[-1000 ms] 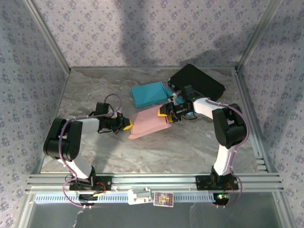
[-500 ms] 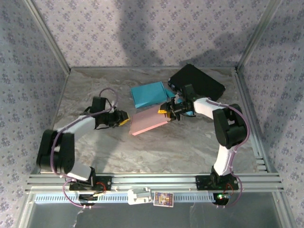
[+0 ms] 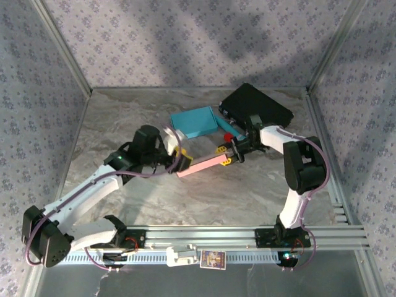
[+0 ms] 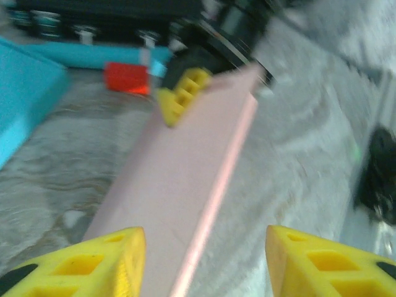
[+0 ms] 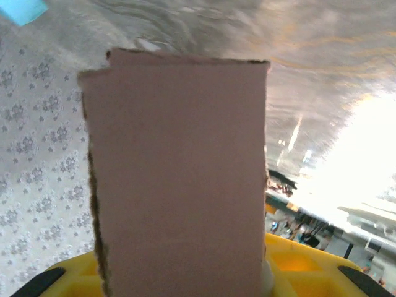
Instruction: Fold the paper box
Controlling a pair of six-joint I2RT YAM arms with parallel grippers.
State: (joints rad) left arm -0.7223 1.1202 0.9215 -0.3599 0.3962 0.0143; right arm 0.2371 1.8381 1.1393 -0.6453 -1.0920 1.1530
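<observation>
The pink paper box (image 3: 204,164), still flat, is tipped up on its long edge at mid-table. My right gripper (image 3: 224,155) is shut on its right end. In the right wrist view the pink panel (image 5: 179,167) stands up out of the yellow fingers (image 5: 309,263). My left gripper (image 3: 177,159) is at the box's left end and is open. In the left wrist view its yellow fingertips (image 4: 105,260) stand wide apart, and the pink box (image 4: 185,179) runs from between them up to the right gripper's yellow finger (image 4: 185,93). No touch by the left fingers shows.
A teal box (image 3: 195,122) lies just behind the pink one, with a small red piece (image 3: 228,136) beside it. A black case (image 3: 257,106) sits at the back right. Patterned walls and metal rails close in the marble table (image 3: 124,117).
The left arm has reached forward and right to the box's left end, and its gripper has opened. The right gripper has turned the pink box from lying flat to standing on edge.
</observation>
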